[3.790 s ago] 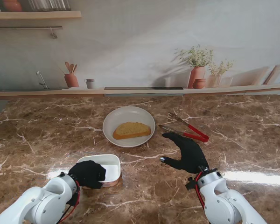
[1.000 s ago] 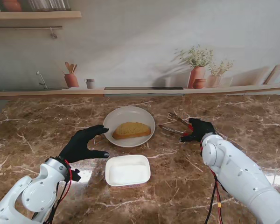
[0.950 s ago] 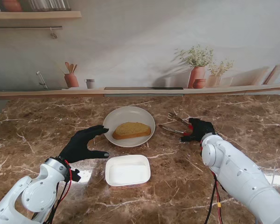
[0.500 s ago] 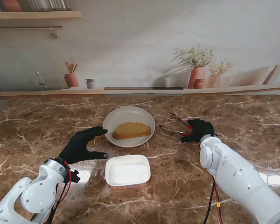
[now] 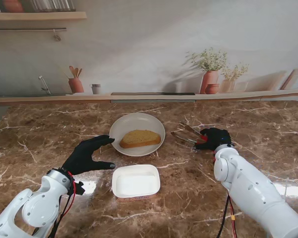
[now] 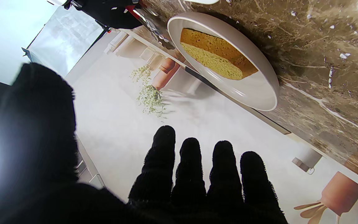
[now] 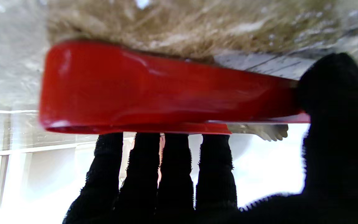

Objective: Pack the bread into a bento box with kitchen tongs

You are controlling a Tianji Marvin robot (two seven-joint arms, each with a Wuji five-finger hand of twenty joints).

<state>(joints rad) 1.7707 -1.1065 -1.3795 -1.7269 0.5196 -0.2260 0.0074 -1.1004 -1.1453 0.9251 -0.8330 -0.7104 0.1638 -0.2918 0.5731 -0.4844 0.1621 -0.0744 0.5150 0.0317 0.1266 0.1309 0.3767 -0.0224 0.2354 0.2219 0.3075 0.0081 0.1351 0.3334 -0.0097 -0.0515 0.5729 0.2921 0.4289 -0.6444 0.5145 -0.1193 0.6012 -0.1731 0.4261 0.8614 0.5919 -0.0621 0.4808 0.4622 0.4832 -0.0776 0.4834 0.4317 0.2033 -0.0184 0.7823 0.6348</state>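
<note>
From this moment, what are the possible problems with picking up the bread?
1. The right hand is closing on the tongs only at the red handle end, so they may twist or slip.
2. The bread lies flat in the white plate; the tips might push it instead of pinching it.
3. The bento box lies close to the plate, so a low carry might bump it.

Right robot hand (image 7: pixel 228 174) closing on red tongs (image 7: pixel 166 90), marble table (image 7: pixel 197 28)

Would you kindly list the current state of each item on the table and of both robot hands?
Tongs: being gripped at the red handle, tips pointing toward the plate.
Bread: lying on the plate, untouched.
Plate: holding the bread.
Bento box: open, empty.
Right robot hand: closing on the tongs.
Left robot hand: open, holding nothing.
</note>
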